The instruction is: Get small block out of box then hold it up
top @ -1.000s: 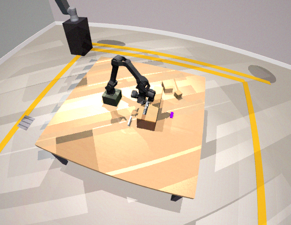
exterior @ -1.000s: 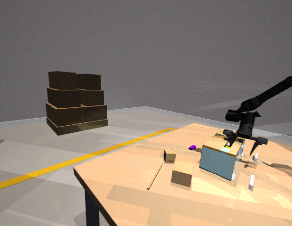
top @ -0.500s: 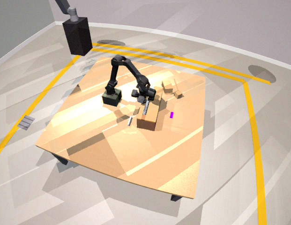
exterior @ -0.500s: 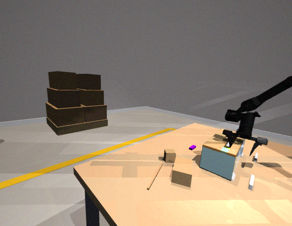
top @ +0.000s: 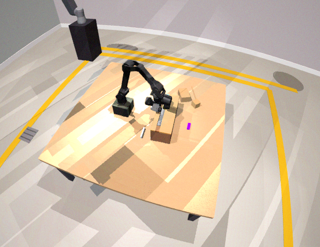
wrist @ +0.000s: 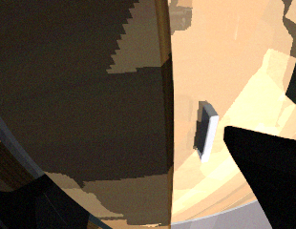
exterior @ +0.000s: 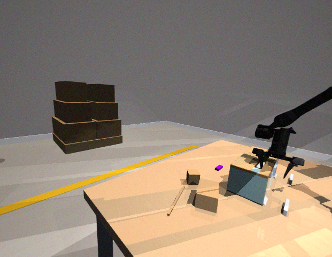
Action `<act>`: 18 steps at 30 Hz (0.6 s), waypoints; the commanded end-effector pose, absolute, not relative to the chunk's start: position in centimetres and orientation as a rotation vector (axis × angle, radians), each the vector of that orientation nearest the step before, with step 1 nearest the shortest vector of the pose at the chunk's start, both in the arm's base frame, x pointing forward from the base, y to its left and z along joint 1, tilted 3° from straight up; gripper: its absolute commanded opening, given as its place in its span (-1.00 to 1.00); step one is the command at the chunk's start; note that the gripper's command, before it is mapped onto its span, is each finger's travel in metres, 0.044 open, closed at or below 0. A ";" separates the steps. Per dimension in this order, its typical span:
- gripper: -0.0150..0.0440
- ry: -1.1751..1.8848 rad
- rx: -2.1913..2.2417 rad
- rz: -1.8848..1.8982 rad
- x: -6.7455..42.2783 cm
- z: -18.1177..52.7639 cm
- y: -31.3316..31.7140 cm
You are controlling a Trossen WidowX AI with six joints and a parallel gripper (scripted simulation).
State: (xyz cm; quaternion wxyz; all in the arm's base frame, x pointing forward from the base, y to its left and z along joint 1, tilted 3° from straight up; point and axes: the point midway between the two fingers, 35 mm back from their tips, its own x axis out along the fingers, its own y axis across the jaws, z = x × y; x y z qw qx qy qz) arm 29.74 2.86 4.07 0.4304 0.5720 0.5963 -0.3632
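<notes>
Currently gripper (exterior: 276, 165) sits wide open, holding nothing, 1 finger dipped into the box (exterior: 250, 179) top slot to reach the shelf. Block hidden; can't tell where.

You see the whole table (top: 106, 159) from high up, then low from its side, then very close from the wrist, and all three show the box (exterior: 247, 182).
</notes>
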 end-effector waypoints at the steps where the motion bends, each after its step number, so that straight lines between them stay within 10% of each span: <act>1: 0.86 1.490 1.429 -0.904 29.7 4.1 3.6; 18: 0.86 1.492 1.431 -0.903 29.4 4.3 7.4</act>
